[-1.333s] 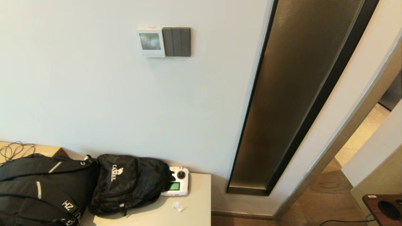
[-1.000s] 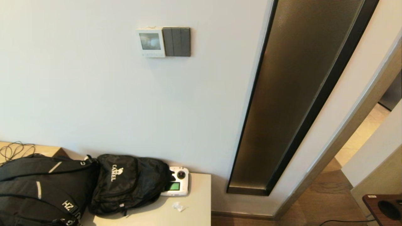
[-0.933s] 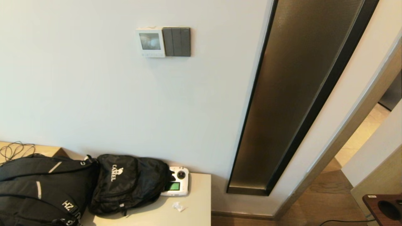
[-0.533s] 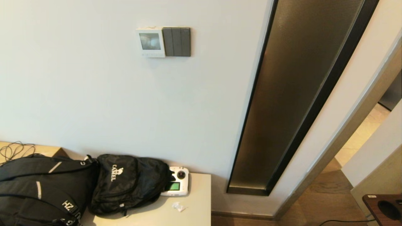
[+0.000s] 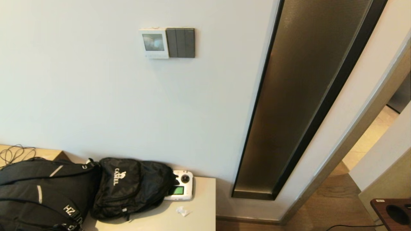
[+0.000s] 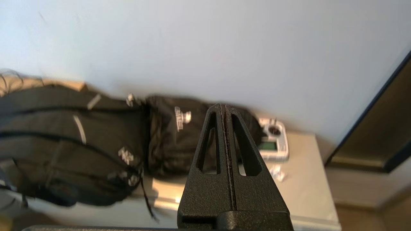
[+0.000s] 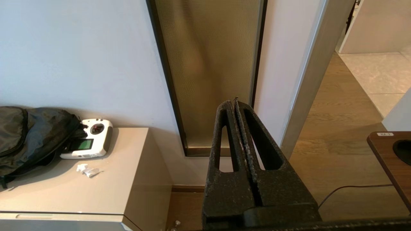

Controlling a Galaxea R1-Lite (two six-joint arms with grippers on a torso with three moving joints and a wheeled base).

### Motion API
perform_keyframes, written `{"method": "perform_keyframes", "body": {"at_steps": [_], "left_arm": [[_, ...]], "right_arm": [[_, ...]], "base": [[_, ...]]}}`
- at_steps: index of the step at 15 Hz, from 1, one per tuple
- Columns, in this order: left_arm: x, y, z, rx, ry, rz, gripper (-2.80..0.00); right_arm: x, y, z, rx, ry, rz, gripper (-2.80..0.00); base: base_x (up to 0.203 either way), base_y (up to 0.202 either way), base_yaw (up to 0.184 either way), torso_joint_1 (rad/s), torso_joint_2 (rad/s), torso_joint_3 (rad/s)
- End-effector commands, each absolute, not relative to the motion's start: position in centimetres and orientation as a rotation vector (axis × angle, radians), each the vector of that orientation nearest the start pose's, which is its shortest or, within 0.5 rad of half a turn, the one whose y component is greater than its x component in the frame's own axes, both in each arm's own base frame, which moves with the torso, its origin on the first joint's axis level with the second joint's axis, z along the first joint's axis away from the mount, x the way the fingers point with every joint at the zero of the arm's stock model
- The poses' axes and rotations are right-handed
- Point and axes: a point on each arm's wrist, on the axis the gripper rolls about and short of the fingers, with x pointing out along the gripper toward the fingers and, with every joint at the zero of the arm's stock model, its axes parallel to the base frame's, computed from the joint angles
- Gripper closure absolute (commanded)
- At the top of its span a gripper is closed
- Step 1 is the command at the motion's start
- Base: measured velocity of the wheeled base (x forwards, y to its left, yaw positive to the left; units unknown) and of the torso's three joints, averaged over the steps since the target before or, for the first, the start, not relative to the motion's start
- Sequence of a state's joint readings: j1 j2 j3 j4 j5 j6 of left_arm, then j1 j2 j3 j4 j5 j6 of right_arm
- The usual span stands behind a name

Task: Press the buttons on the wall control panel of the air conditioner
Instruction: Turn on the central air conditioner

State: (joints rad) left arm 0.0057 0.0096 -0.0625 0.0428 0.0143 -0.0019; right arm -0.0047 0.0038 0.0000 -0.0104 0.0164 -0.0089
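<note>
The panel [image 5: 154, 43] was high on the wall, touching the dark switch plate [image 5: 181, 42] at its right side. Its buttons [image 5: 154, 55] made a thin strip under the grey screen. Both my arms were low, out of the head view, so the panel was far above my jaws. My left gripper [image 6: 223, 109] had its jaws pressed together and pointed toward the black bags [image 6: 96, 141] on the tabletop [image 6: 305, 189]. My right gripper [image 7: 233, 103] also had its jaws pressed together, in front of the glass strip [image 7: 208, 64], beside the white controller [image 7: 87, 138].
</note>
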Motion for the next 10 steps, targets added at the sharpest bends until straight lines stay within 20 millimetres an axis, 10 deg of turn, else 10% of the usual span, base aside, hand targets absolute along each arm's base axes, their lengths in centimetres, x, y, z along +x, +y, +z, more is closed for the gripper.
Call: {"method": "perform_keyframes", "body": {"at_steps": [1,10], "left_arm": [[-2.7,0.0,11.3,-0.009,-0.024,0.02,0.0],[2.6,0.0,30.5,-0.054,-0.19,0.005,0.0]], "right_arm": [[-2.2,0.0,7.7,-0.009,-0.005,0.012,0.0],[-2.2,0.0,7.7,-0.009,-0.006,0.012,0.0]], "base": [[0.0,0.0,0.0,0.0,0.0,0.0],[0.0,0.0,0.0,0.0,0.0,0.0]]}}
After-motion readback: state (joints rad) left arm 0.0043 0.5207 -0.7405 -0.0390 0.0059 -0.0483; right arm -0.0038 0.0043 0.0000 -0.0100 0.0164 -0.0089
